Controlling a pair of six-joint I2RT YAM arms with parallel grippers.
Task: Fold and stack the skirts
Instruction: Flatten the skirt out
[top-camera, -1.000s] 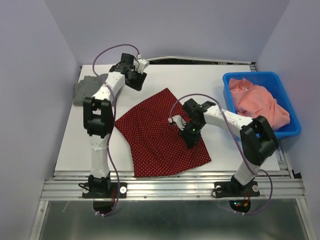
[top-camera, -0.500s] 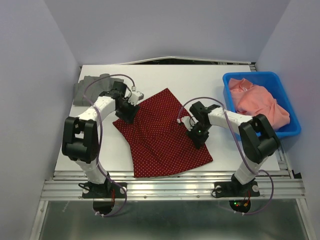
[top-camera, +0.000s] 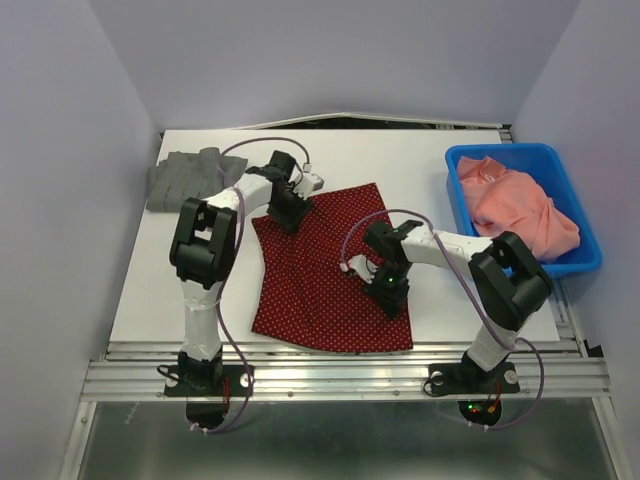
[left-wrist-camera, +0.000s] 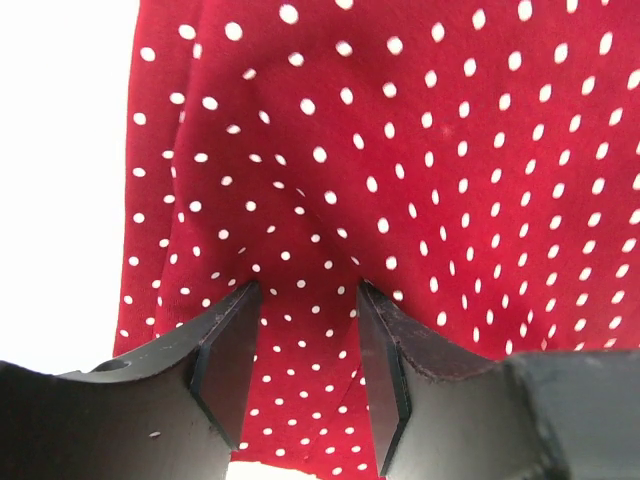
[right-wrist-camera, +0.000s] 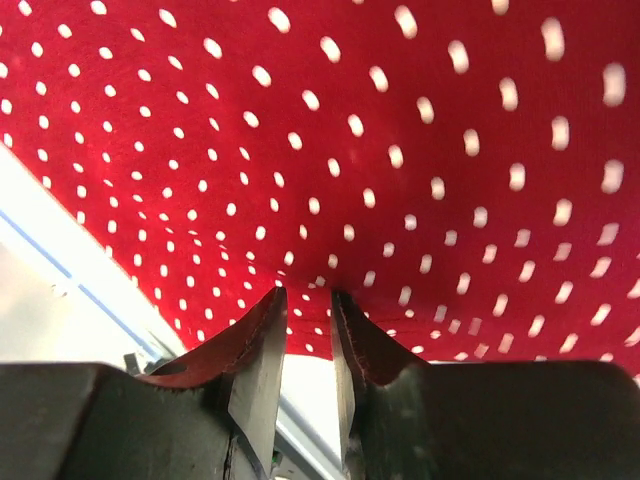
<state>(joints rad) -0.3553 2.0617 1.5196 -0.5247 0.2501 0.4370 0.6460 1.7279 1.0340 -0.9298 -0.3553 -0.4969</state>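
The dark red polka-dot skirt (top-camera: 320, 285) lies spread flat in the middle of the white table (top-camera: 170, 290). The plain dark grey skirt (top-camera: 185, 178) lies folded at the far left. My left gripper (top-camera: 290, 210) is down on the red skirt's upper left part. In the left wrist view its jaws (left-wrist-camera: 305, 290) stand partly apart, with red cloth (left-wrist-camera: 450, 150) puckering between them. My right gripper (top-camera: 392, 290) is at the skirt's right edge. In the right wrist view its jaws (right-wrist-camera: 308, 295) are nearly closed, resting on the cloth with a gap between the tips.
A blue bin (top-camera: 510, 150) holding pink cloth (top-camera: 520, 205) stands at the right edge of the table. Purple walls close in the left, back and right sides. A metal rail (top-camera: 340, 375) runs along the near edge by the arm bases.
The red skirt has shifted and turned, and now lies squarer and further right. My left gripper swept right from its left corner to its upper edge. My right gripper moved slightly toward me.
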